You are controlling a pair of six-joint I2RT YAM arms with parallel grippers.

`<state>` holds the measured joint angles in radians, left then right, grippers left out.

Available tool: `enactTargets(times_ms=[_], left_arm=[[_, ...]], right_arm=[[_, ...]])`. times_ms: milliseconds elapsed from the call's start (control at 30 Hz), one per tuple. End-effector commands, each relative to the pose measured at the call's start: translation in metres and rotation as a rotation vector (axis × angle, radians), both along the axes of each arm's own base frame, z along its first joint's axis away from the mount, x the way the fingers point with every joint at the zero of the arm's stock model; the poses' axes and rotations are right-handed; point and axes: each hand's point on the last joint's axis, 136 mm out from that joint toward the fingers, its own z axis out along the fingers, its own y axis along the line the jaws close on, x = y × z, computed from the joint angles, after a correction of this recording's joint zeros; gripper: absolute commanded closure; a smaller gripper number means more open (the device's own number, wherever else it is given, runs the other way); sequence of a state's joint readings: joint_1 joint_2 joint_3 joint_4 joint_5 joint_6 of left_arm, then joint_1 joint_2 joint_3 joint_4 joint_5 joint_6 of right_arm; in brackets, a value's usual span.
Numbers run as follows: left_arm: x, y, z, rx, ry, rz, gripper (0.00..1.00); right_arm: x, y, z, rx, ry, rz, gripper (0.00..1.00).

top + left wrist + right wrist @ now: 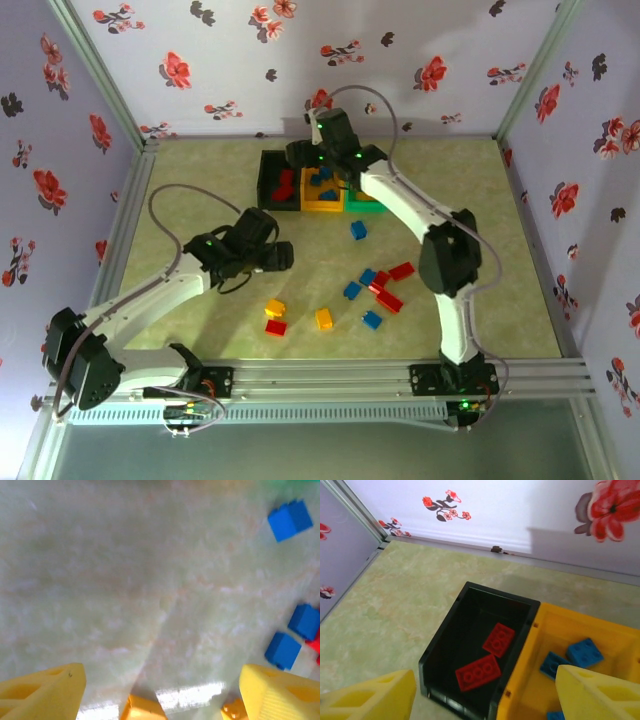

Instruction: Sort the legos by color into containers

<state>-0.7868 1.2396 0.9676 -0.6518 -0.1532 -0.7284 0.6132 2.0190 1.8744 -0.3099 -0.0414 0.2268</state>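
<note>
Top external view: loose legos (375, 290) lie scattered at lower centre of the bench (450, 180). The black bin (268, 190), orange bin (322, 204) and green bin (366, 208) stand together at upper centre.

Left wrist view: our left hand (160, 695) is spread and empty, with a yellow-orange brick (142, 709) at the bottom edge. We think closing off-centre could flick it away.

Right wrist view: our right hand (485, 685) gapes empty above the black bin, which holds red bricks (477, 672). Dropping low could shove the bins.

The pale green marbled surface (200, 170) carries three containers in a row at its far middle: black bin (266, 182), orange bin (322, 205), green bin (366, 208). A lone blue brick (358, 230) lies near them. Closer in, a cluster of red and blue bricks (389, 301) lies right of centre. To its left lie a yellow brick (324, 319) and a yellow-and-red pair (275, 317).
</note>
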Motion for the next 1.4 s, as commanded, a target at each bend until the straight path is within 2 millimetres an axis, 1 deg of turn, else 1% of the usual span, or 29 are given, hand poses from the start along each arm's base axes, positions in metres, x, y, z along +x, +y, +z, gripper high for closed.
enactTargets(times_ms=[0,67,133,233,333,567,733,967,1100,1200,1300,1367], left_arm=[[-0.026,-0.003,-0.029,-0.004,0.125,0.057,0.19],[-0.037,-0.011,-0.041,-0.001,0.151,0.031,0.19],[-0.048,-0.012,-0.054,0.03,0.18,0.007,0.19],[-0.061,-0.009,-0.071,0.08,0.203,-0.034,0.18],[-0.066,-0.006,-0.082,0.105,0.206,-0.069,0.16],[-0.066,-0.005,-0.094,0.143,0.207,-0.111,0.15],[-0.065,-0.006,-0.103,0.165,0.219,-0.119,0.17],[-0.068,-0.001,-0.114,0.201,0.258,-0.107,0.23],[-0.069,0.0,-0.118,0.212,0.27,-0.102,0.24],[-0.07,0.002,-0.12,0.221,0.281,-0.098,0.27],[-0.072,0.003,-0.121,0.226,0.29,-0.096,0.31],[-0.073,0.003,-0.122,0.224,0.293,-0.093,0.35]], right_arm=[[-0.019,-0.024,-0.016,-0.065,0.02,-0.016,0.25],[-0.031,-0.033,-0.026,-0.076,0.046,-0.024,0.25],[-0.04,-0.041,-0.033,-0.086,0.069,-0.035,0.25],[-0.049,-0.049,-0.04,-0.095,0.093,-0.05,0.25],[-0.055,-0.054,-0.041,-0.089,0.105,-0.062,0.24],[-0.061,-0.059,-0.039,-0.069,0.116,-0.081,0.23],[-0.065,-0.062,-0.041,-0.068,0.127,-0.088,0.23],[-0.067,-0.066,-0.043,-0.079,0.133,-0.098,0.23],[-0.068,-0.067,-0.044,-0.084,0.136,-0.101,0.23],[-0.069,-0.068,-0.044,-0.086,0.136,-0.103,0.23],[-0.07,-0.07,-0.044,-0.089,0.135,-0.105,0.23],[-0.07,-0.07,-0.045,-0.091,0.136,-0.106,0.23]])
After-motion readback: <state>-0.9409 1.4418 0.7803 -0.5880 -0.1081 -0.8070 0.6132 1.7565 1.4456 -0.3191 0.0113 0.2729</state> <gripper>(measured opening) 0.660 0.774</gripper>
